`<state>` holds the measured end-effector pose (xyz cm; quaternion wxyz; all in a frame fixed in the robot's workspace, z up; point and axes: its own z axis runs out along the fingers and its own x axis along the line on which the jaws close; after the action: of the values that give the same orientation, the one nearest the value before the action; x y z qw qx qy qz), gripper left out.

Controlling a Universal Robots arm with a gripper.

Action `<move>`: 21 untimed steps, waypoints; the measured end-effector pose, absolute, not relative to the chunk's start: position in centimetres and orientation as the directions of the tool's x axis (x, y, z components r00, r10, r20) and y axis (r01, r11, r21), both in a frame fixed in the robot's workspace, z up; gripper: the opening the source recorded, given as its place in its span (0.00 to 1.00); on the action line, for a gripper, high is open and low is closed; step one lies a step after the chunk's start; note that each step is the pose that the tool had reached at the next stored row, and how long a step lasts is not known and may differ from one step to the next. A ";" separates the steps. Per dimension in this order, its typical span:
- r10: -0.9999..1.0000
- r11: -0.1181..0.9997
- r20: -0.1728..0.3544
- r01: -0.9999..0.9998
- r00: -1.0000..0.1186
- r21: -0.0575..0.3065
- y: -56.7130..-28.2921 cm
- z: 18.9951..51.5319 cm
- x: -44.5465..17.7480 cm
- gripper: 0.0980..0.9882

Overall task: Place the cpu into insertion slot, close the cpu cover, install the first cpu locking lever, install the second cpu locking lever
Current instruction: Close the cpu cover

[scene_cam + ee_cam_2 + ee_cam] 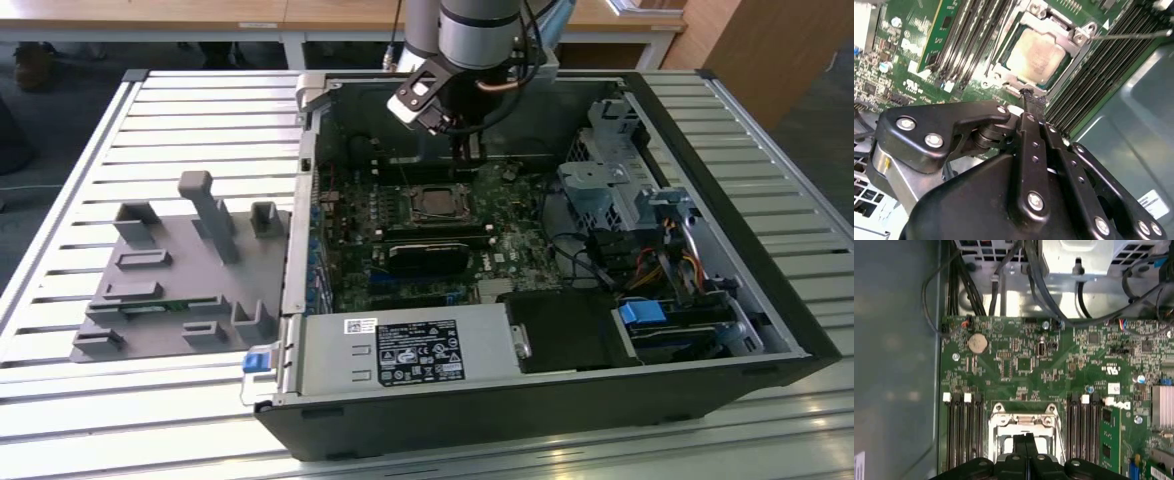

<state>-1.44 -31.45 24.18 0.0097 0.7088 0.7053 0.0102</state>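
The claw point(1028, 96) is shut tight with nothing in it, right by the edge of the slot point(411, 205), where the cpu point(1038, 55) lies flat under its cover point(1029, 20).

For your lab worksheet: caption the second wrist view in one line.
Shut tool hovering near the cpu, framed by the cpu cover.

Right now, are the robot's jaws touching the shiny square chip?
Apart. In the second wrist view the gripper, jaws shut, ends short of the cpu; a strip of the cpu cover shows between them.
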 end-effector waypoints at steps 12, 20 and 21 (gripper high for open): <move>1.000 -0.005 0.001 1.000 0.005 0.028 -31.5 23.4 -2.8 0.02; 1.000 -0.005 0.001 1.000 0.005 0.028 -31.5 23.4 -3.8 0.02; 1.000 -0.005 0.001 1.000 0.005 0.028 -31.5 23.4 -3.9 0.02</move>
<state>-3.88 -31.46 23.41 0.0097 0.7088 0.7053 0.0101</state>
